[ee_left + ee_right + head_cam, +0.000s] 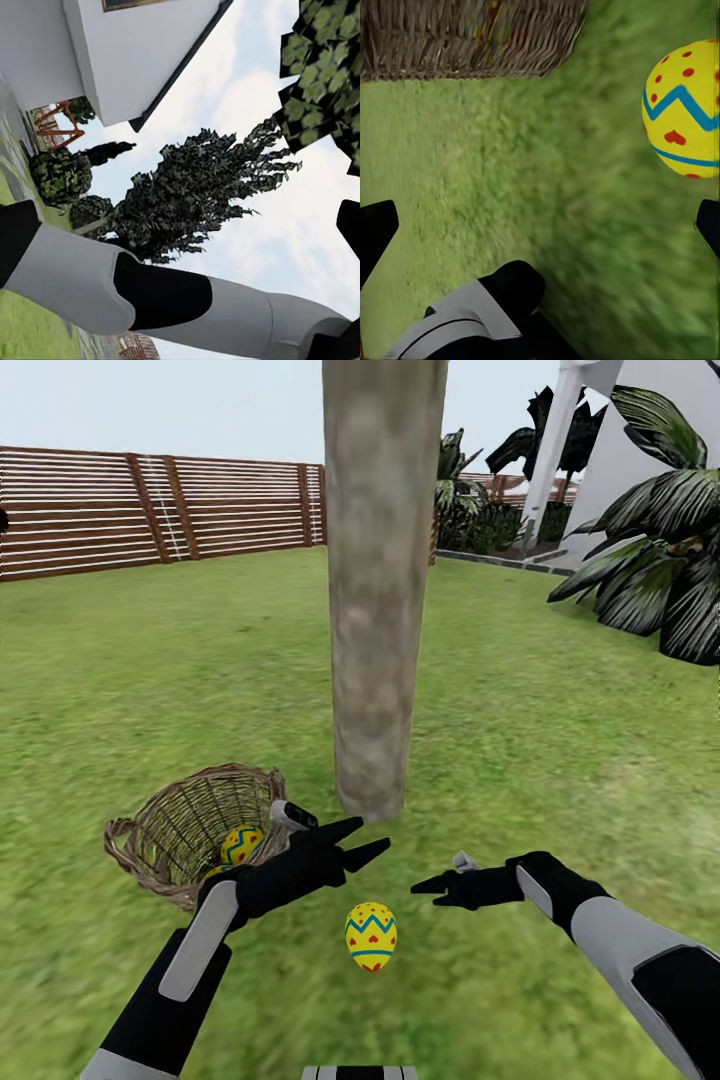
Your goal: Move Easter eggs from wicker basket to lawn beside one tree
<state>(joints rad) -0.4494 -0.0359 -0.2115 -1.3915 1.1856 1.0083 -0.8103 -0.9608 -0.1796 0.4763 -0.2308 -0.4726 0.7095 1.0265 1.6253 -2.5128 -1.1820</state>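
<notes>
One egg (371, 936) lies on the lawn (520, 720) at six o'clock from the tree (375, 590), between two released pincers, left (362, 840) and right (430, 884). Two more eggs sit inside the basket (165, 830), at eight o'clock.

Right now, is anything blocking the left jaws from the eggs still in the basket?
Nothing visible does. The left gripper hangs open beside the wicker basket, whose open top leaves the eggs inside exposed.
</notes>
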